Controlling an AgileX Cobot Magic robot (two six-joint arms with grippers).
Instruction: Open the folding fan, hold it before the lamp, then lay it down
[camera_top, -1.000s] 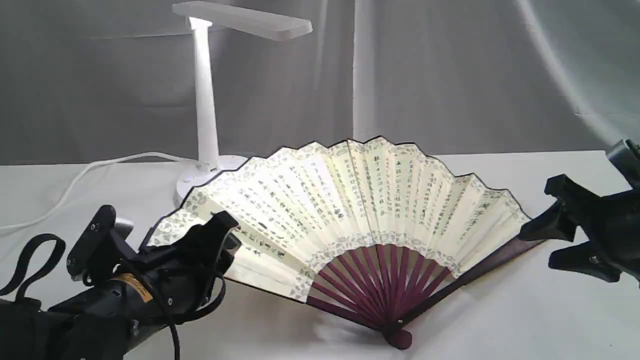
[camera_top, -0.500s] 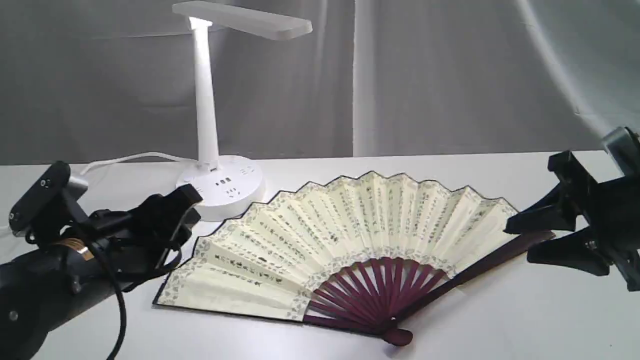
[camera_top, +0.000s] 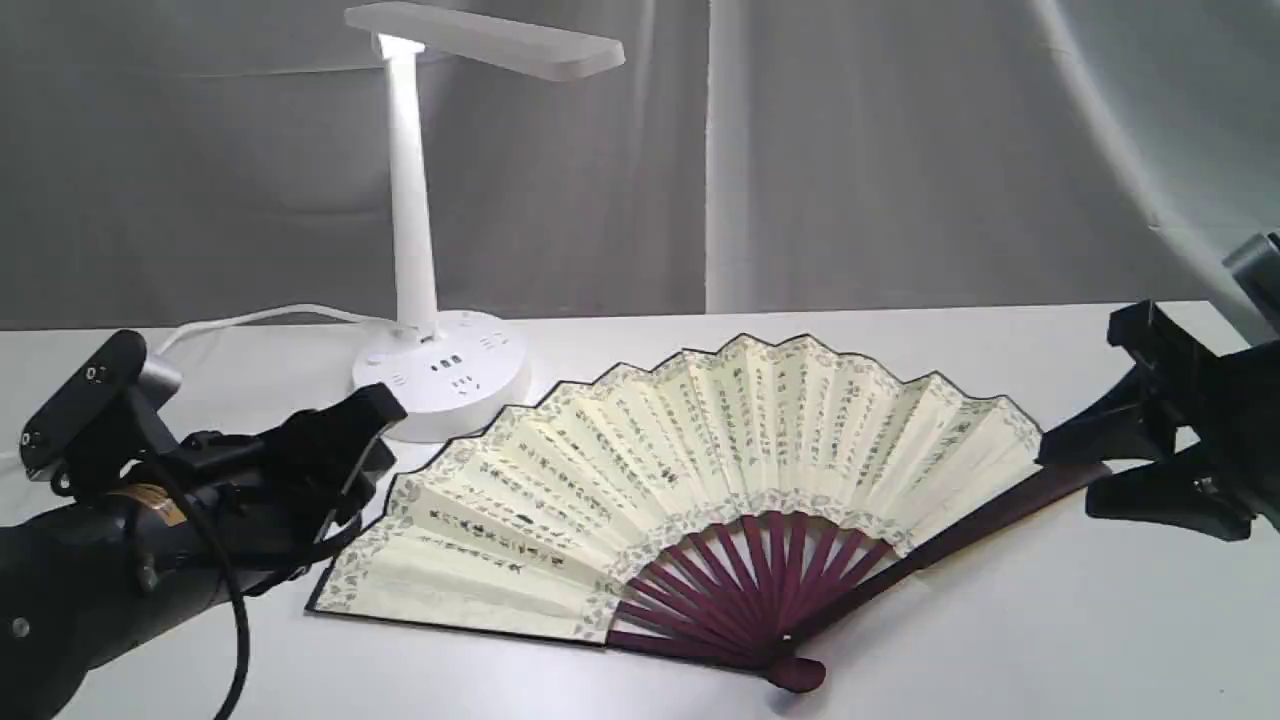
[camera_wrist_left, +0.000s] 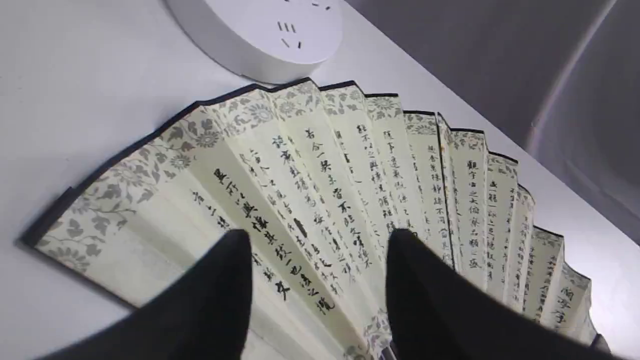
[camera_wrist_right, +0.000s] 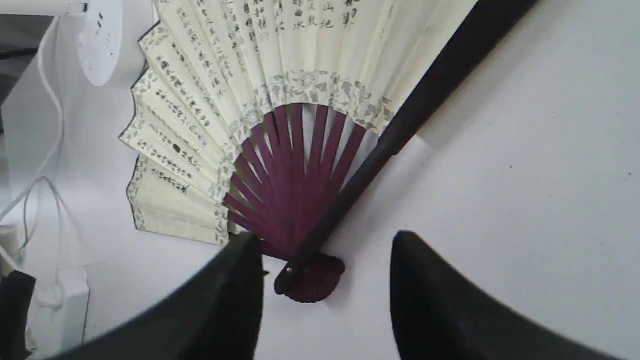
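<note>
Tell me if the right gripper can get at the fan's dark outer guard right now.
Probably yes. The right gripper hangs open well above the guard, which lies bare on the table at the folding fan's edge, with nothing between them.

folding fan (camera_top: 720, 450) from tilted to flat

Bright, even light. The lamp (camera_top: 410, 200) blows out atop its post. The folding fan (camera_top: 700, 440) casts soft shadow by its pivot. Glare arcs across the far-right backdrop (camera_top: 900, 150). Wrist views blur nearest the lens.
</note>
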